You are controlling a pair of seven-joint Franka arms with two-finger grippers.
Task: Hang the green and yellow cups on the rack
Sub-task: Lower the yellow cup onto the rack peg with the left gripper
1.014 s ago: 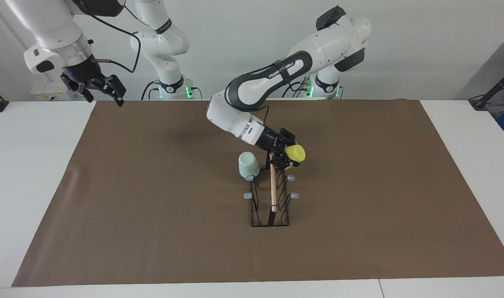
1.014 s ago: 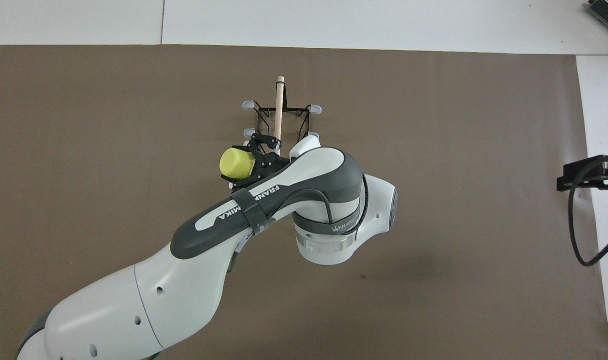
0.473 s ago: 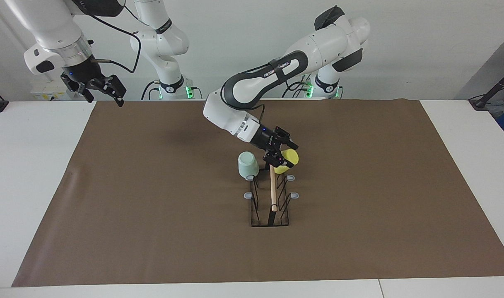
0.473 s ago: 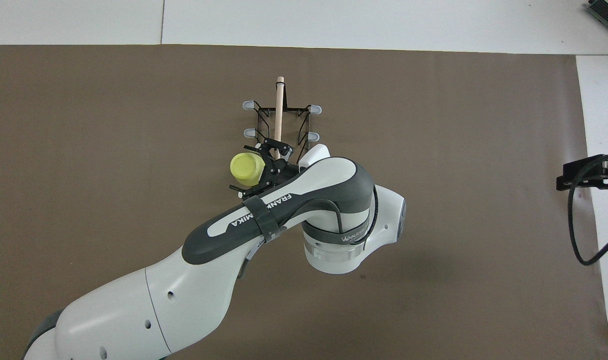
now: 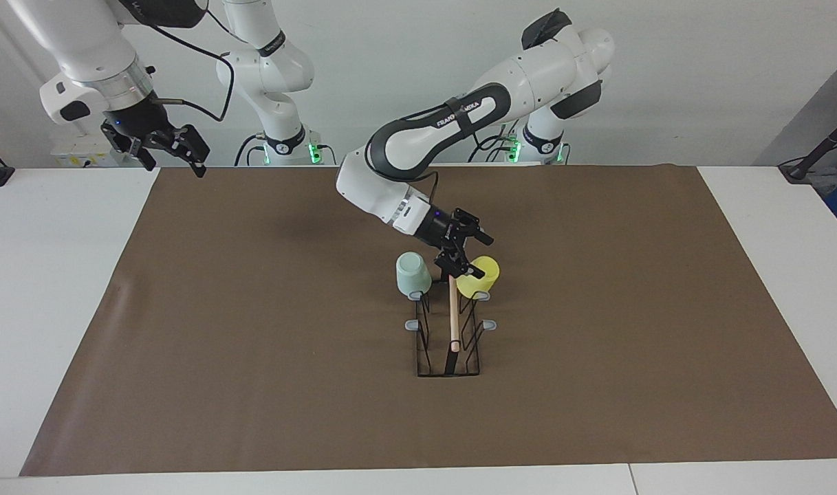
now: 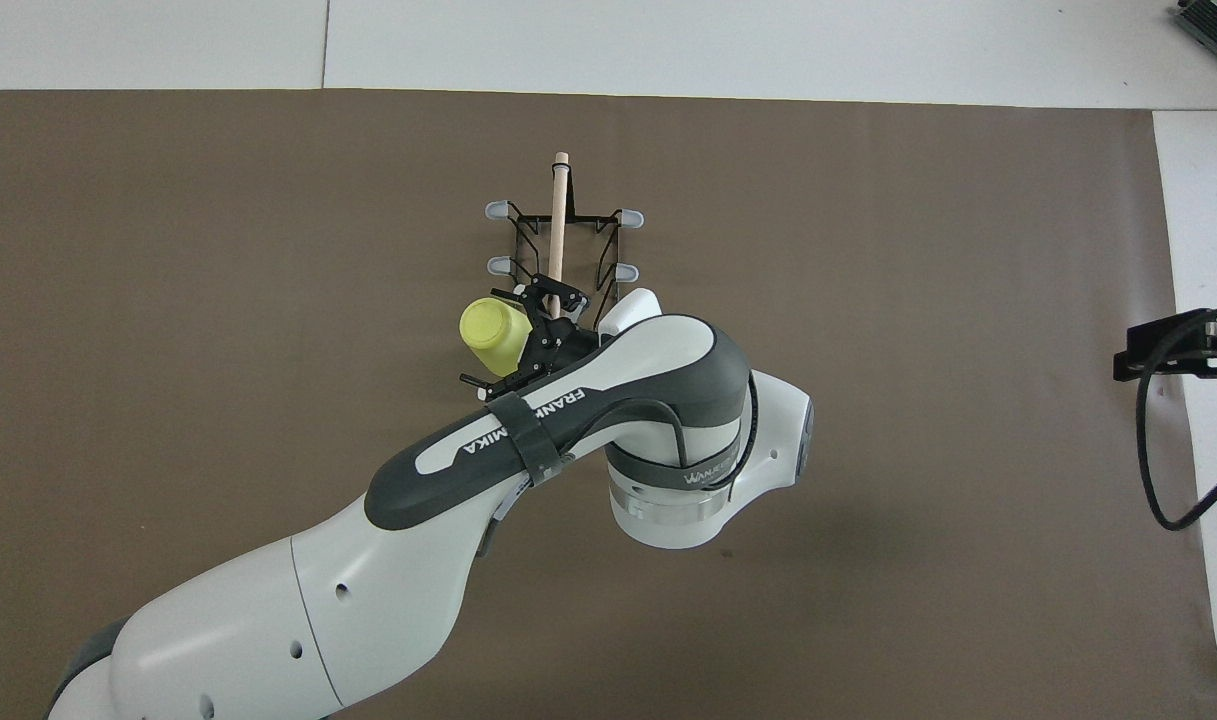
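Observation:
The black wire rack (image 5: 452, 323) with a wooden rod stands mid-table; it also shows in the overhead view (image 6: 558, 215). The mint green cup (image 5: 412, 273) hangs mouth down on the prong nearest the robots, toward the right arm's end. In the overhead view the green cup (image 6: 636, 304) is mostly hidden by the left arm. The yellow cup (image 5: 479, 276) sits mouth down on the matching prong toward the left arm's end, also seen in the overhead view (image 6: 492, 334). My left gripper (image 5: 473, 254) is open with its fingers either side of the yellow cup (image 6: 520, 338). My right gripper (image 5: 172, 152) waits open, raised over the table's edge.
A brown mat (image 5: 253, 344) covers the table. Several grey-tipped prongs (image 5: 489, 324) farther from the robots are bare. The left arm's forearm (image 6: 568, 400) hangs over the mat on the robots' side of the rack.
The left gripper opened and let go of the yellow cup at the rack. The cup has now dropped lower onto the prong while the gripper stayed nearly still. The right arm has not moved.

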